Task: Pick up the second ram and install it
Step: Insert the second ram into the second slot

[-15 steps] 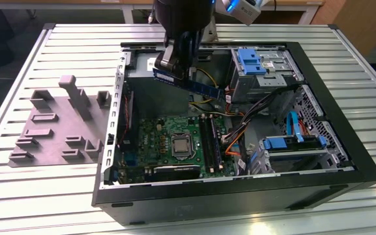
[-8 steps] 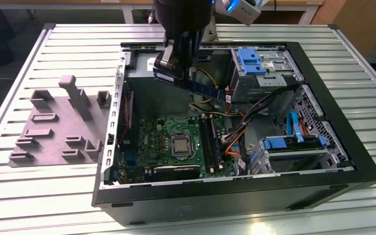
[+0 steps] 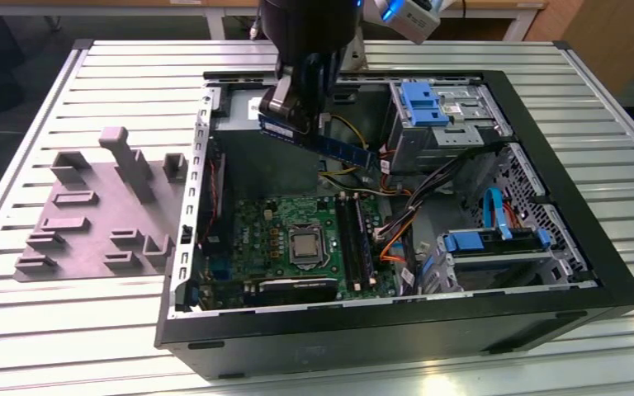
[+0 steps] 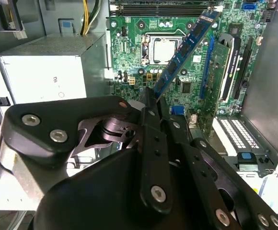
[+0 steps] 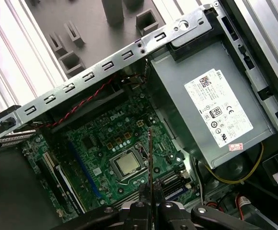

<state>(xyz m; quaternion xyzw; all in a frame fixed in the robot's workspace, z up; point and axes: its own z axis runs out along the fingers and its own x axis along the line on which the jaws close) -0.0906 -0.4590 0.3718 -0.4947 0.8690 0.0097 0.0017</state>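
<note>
Exterior view: the gripper is hanging over the open computer case, its fingers clamped near the middle of the second ram. The stick is being held in the air above the motherboard, slanting down toward the drive cage with blue clips, and it is not touching the board. In the second wrist view the gripper is pinching the second ram, which is reaching out over the motherboard near the processor socket and as far as the end of the black memory slots. In the first wrist view the second ram is appearing edge-on, above the socket, beside the grey power supply.
</note>
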